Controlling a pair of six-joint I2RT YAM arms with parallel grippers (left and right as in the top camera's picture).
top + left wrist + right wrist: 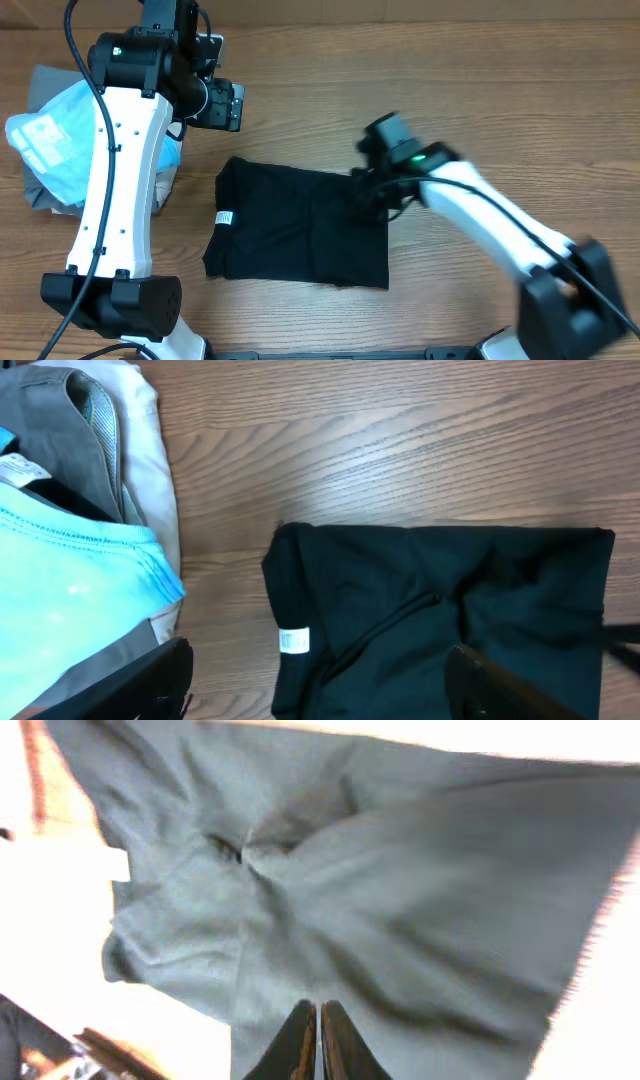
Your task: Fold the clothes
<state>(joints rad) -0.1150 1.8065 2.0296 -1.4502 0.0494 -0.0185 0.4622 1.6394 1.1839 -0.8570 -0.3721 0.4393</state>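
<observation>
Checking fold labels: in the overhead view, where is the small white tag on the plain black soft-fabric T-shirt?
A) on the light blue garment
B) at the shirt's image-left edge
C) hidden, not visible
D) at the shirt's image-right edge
B: the small white tag shows plainly at the image-left edge of the plain black soft-fabric T-shirt, the side towards the pile of other garments.

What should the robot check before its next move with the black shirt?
1. Left tool open, holding nothing: ok.
2. Right tool shut at the black T-shirt's right edge; really pinching fabric: cannot tell.
3. Shirt lying smooth: not ok, creased in the middle.
4. White tag in sight: ok.
5. Light blue garment apart from the shirt: ok.
</observation>
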